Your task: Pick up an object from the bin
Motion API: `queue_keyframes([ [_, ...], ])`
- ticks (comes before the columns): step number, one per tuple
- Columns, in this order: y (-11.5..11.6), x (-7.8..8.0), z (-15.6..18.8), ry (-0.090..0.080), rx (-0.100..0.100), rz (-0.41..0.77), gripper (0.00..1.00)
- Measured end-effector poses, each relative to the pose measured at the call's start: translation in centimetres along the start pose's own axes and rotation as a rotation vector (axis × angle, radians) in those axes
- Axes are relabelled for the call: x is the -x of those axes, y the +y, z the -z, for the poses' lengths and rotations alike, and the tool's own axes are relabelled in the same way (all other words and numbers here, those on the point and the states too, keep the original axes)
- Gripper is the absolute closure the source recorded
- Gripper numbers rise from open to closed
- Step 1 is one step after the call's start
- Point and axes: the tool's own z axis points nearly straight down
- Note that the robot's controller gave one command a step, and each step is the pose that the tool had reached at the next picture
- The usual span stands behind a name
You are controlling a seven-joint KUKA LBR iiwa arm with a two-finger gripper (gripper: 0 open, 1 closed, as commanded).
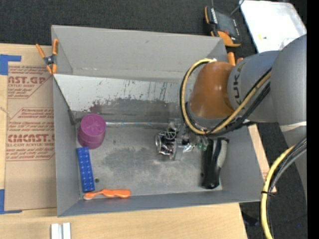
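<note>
Claw (168,144) low at middle of bin (139,54), grip state impossible to tell. Black handle (211,166) just right of it; purple cup (91,130) well left.

Printed in red on the cardboard (25,118) beside the bin's (64,148) left wall: "CAST", perhaps "ALL-CAST ACRYLIC SHEET"; in black on the arm (271,86): "KU".

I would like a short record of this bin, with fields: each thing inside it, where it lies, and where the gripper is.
bin: grey metal, sloped walls
gripper: near the middle of the bin floor
purple cylinder: left rear, standing upright
blue studded bar: lying along the left wall
orange slim thing: lying flat in the front left corner
black long thing: right side, close to the right wall
nearest to gripper: black long thing, just to its right
</note>
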Motion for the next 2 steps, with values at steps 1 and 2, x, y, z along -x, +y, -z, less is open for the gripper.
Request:
queue_keyframes([
  [1,0.00,0.00,0.00,0.000,0.000,0.000,1.00],
  [2,-0.14,0.80,-0.01,-0.001,0.001,-0.033,1.00],
])
